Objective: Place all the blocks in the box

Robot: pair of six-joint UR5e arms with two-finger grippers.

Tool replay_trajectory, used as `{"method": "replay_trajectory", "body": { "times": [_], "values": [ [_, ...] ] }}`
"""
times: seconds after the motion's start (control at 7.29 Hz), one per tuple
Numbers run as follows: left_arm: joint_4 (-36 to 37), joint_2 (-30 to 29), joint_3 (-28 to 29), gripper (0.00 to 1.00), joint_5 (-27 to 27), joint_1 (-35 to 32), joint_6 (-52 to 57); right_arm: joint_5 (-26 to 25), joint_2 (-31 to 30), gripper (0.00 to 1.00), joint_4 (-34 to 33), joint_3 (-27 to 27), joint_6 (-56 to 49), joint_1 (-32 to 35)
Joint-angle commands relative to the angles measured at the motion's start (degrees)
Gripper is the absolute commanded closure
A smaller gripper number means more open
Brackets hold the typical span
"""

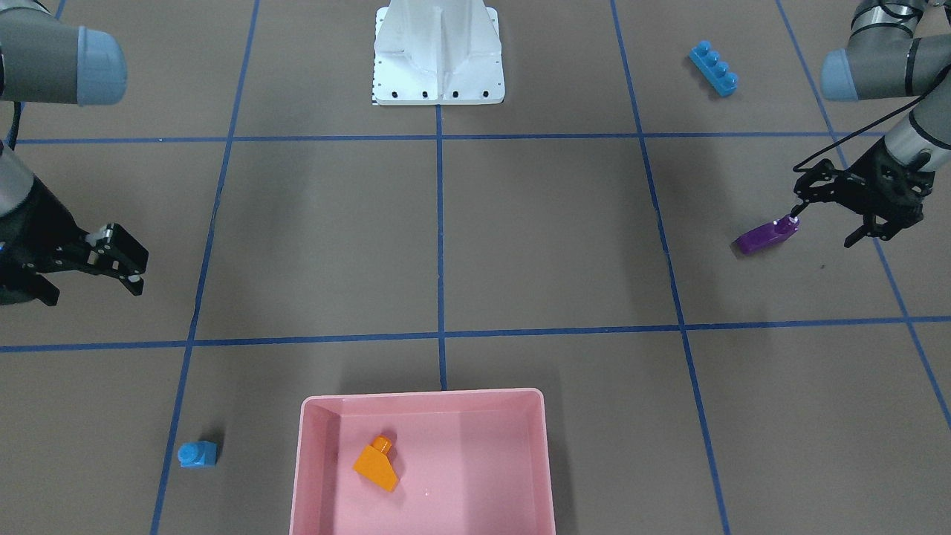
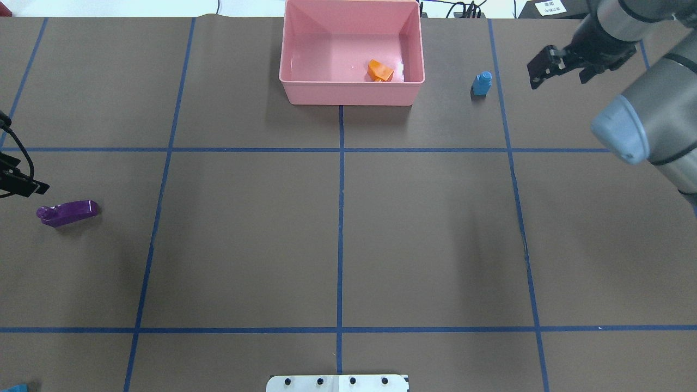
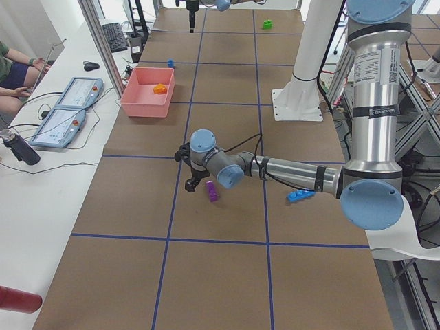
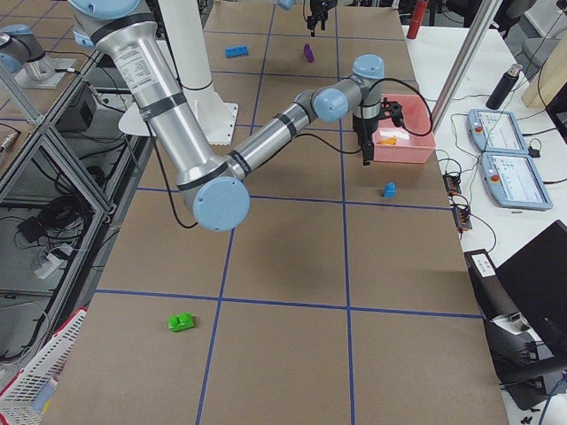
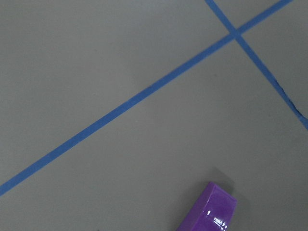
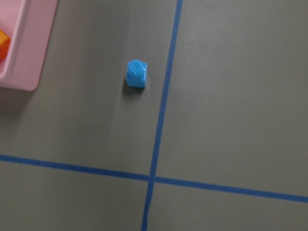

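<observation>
The pink box stands at the table's operator side and holds the orange sloped block. The small blue cube stands beside the box; the right wrist view shows it below. My right gripper is open and empty, hovering apart from the cube. The purple curved wedge lies on the table. My left gripper is open, with its fingertips well above the wedge. The long blue bar lies near the robot's side. The green block lies far off, on my right.
The white robot base stands at the middle of the robot's side. Blue tape lines cross the brown table. In the side views, operator tablets and a bottle lie on the white bench beyond the box.
</observation>
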Motion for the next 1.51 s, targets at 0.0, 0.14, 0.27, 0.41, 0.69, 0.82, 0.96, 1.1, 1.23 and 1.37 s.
{"method": "replay_trajectory", "body": {
  "times": [0.0, 0.14, 0.27, 0.41, 0.69, 0.82, 0.96, 1.1, 1.23, 1.37],
  "values": [
    [-0.18, 0.79, -0.09, 0.00, 2.32, 2.92, 6.20, 0.04, -11.57, 0.00, 3.97, 7.73, -0.73, 0.00],
    [-0.27, 1.24, -0.09, 0.00, 2.59, 3.37, 9.63, 1.09, -14.91, 0.00, 8.27, 8.10, -0.56, 0.00],
    [-0.27, 1.50, -0.09, 0.00, 2.68, 4.41, 10.36, 1.27, -16.60, 0.00, 9.88, 8.28, -0.56, 0.00],
    [-0.27, 1.59, -0.09, 0.00, 5.29, 7.04, 10.28, 1.28, -16.70, 0.00, 9.90, 8.37, -0.47, 0.00],
    [-0.27, 1.59, 0.43, 0.00, 7.33, 9.96, 10.37, 1.36, -16.79, 0.00, 9.90, 8.37, -0.12, 0.00],
    [-0.18, 1.59, 0.78, 0.01, 7.33, 10.40, 10.37, 1.36, -16.79, 0.00, 9.90, 8.37, -0.12, 0.00],
    [-0.18, 1.50, 0.96, 0.13, 7.33, 10.58, 10.37, 1.36, -16.71, 0.00, 9.90, 8.37, -0.12, 0.00],
    [-0.18, 1.50, 1.57, 0.36, 7.33, 10.66, 10.37, 1.36, -16.71, 0.00, 9.90, 8.45, -0.03, 0.00],
    [-0.18, 1.24, 2.27, 0.48, 7.33, 10.84, 10.37, 1.36, -16.71, 0.00, 9.90, 8.45, -0.03, 0.00],
    [-0.09, 1.15, 2.37, 0.73, 7.33, 10.84, 10.19, 1.36, -16.62, 0.00, 9.90, 8.54, -0.03, 0.00]
  ]
}}
